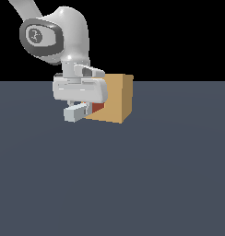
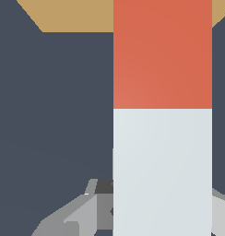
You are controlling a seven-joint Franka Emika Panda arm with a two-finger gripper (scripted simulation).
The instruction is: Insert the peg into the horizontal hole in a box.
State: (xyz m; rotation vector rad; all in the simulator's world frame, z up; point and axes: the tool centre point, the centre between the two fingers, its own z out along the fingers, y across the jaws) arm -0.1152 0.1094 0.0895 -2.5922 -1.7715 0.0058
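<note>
A white robot arm holds the peg [image 1: 79, 111] level above the dark floor [image 1: 133, 184], its orange-red end aimed at the tan box [image 1: 115, 97]. The gripper [image 1: 80, 106] hangs from above, clamped on the pale grey part of the bar; in the wrist view the peg [image 2: 162, 115] fills the middle of the picture between the grey fingers [image 2: 73, 216], its red half running up to the edge of the box [image 2: 73, 16].

The relation that matters is the line of the bar. Its long axis lies horizontal and points from the gripper toward the box, which sits on the exterior view's right of the hand. The grey tail sticks out on the exterior view's left, while only a small patch of red shows against the box face, so the tip appears to be at or just inside that face. The hole itself cannot be seen in either view; the peg and hand cover it.

Judged from this, the move ahead is a straight push along the bar's own axis, toward the box, with the bar kept level to avoid jamming on the opening's edge.
</note>
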